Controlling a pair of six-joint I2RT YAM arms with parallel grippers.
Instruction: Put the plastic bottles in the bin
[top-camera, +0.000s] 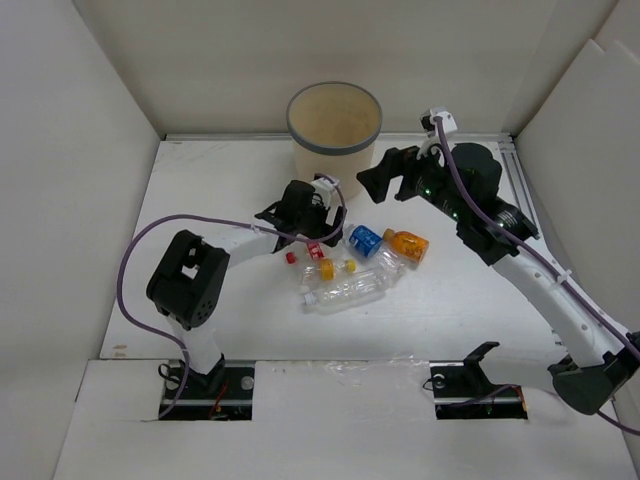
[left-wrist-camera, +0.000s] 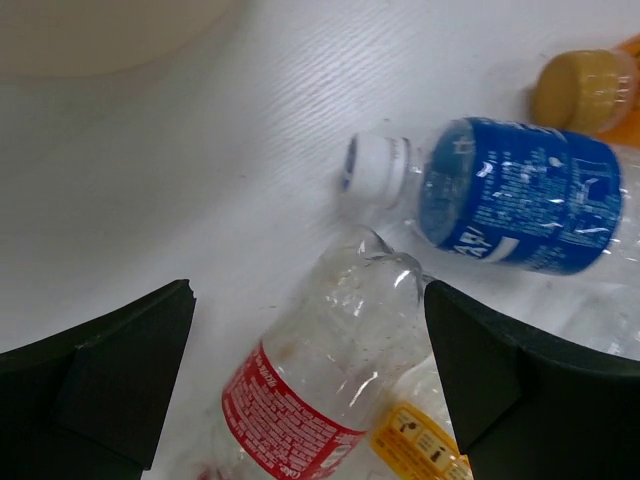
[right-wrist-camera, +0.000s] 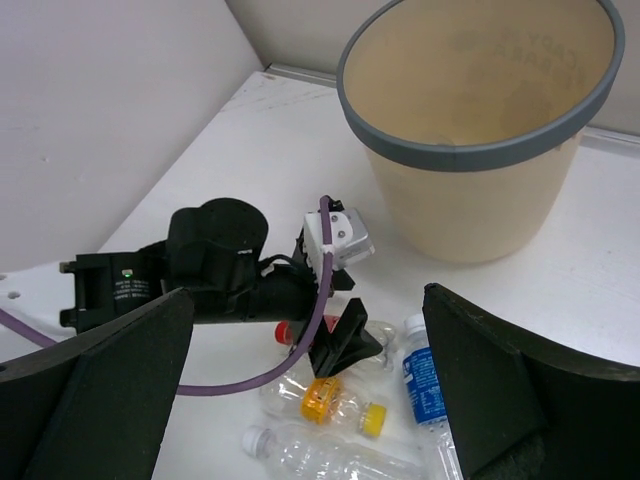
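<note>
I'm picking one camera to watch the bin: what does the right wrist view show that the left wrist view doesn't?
Only right wrist: the bin with its rim and inside, the left gripper, and the big unlabelled bottle. Only left wrist: a yellow-capped orange bottle at the frame edge, and the red label up close. Both: the blue bottle and the yellow-label bottle.
</note>
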